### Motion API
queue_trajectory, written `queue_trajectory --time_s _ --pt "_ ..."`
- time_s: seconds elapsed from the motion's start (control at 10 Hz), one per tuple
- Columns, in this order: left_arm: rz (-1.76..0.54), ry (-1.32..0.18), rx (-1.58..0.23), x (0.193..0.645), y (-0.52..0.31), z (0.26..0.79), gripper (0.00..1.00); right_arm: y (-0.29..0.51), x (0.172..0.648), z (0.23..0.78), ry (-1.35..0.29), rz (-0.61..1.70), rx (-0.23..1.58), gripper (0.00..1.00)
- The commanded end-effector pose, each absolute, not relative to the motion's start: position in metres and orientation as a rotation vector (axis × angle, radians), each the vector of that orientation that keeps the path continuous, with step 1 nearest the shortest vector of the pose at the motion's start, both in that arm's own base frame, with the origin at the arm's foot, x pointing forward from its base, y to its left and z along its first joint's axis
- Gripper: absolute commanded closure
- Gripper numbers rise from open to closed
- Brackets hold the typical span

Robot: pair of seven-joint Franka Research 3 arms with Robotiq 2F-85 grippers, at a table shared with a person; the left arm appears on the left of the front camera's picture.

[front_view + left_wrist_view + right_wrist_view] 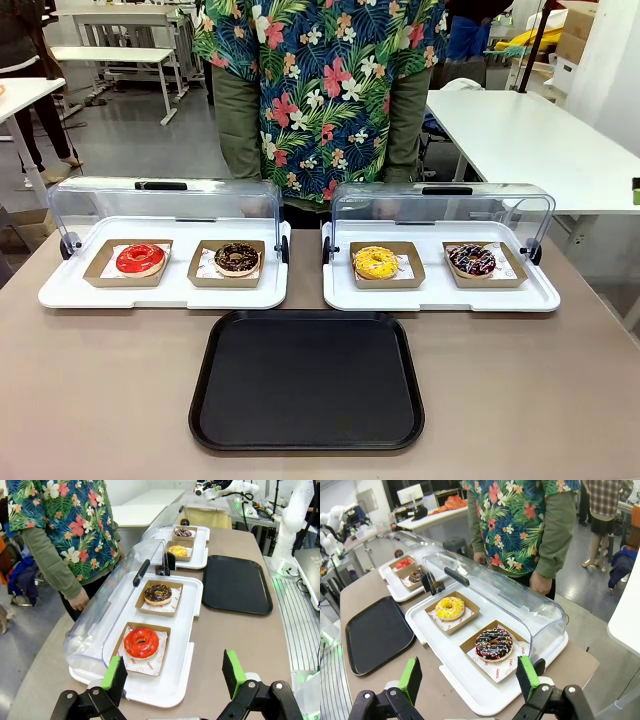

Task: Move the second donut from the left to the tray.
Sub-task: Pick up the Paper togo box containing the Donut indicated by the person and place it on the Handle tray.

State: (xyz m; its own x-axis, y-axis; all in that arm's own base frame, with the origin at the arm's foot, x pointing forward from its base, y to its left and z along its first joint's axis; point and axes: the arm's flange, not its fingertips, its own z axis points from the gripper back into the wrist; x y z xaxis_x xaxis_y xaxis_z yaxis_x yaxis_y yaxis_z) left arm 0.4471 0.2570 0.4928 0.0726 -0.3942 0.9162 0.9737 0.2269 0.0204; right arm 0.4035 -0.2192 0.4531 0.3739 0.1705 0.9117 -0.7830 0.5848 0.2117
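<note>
The chocolate-glazed donut with pale sprinkles (237,258) (158,593) (415,575) sits in its brown cardboard holder on the left white display tray, second from the left, under a raised clear lid. The black tray (307,381) (236,583) (376,633) lies bare on the table in front of the two display trays. My left gripper (174,676) is open at the table's left end, short of the red donut. At the right end my right gripper (470,677) is open, just short of the colourful-topped donut.
A red donut (140,259) shares the left display tray (160,292). The right display tray (440,297) holds a yellow donut (375,263) and a dark donut with colourful topping (471,260). A person in a floral shirt (320,90) stands at the far side.
</note>
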Motion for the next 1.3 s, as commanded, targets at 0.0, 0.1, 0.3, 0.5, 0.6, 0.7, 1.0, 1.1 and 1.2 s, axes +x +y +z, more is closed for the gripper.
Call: queue_trajectory --time_s 0.0,0.1,0.3,0.5,0.6,0.7,1.0,1.1,1.2 --pt "-1.177 -0.973 -0.749 0.4421 0.2528 0.4939 0.00 -0.2181 0.4039 0.4557 -1.013 0.679 0.725 0.00" --pt "-1.177 -0.973 -0.749 0.4421 0.2528 0.4939 0.00 -0.2181 0.4039 0.4557 -1.013 0.679 0.725 0.00" --pt "-1.177 -0.973 -0.749 0.4421 0.2528 0.4939 0.00 -0.2181 0.4039 0.4557 -1.013 0.679 0.725 0.00" --pt "-1.177 -0.973 -0.749 0.4421 0.2528 0.4939 0.00 -0.2181 0.4039 0.4557 -1.013 0.679 0.725 0.00" --pt "-1.177 -0.973 -0.749 0.4421 0.2528 0.4939 0.00 -0.2181 0.4039 0.4557 -1.013 0.679 0.725 0.00" --pt "-1.177 -0.973 -0.749 0.4421 0.2528 0.4939 0.00 -0.2181 0.4039 0.4557 -1.013 0.679 0.725 0.00" --pt "-1.177 -0.973 -0.749 0.4421 0.2528 0.4939 0.00 -0.2181 0.4039 0.4557 -1.013 0.679 0.725 0.00" --pt "-1.177 -0.973 -0.749 0.4421 0.2528 0.4939 0.00 -0.2181 0.4039 0.4557 -1.013 0.679 0.725 0.00" --pt "-1.177 -0.973 -0.749 0.4421 0.2528 0.4939 0.00 -0.2181 0.4039 0.4557 -1.013 0.679 0.725 0.00"
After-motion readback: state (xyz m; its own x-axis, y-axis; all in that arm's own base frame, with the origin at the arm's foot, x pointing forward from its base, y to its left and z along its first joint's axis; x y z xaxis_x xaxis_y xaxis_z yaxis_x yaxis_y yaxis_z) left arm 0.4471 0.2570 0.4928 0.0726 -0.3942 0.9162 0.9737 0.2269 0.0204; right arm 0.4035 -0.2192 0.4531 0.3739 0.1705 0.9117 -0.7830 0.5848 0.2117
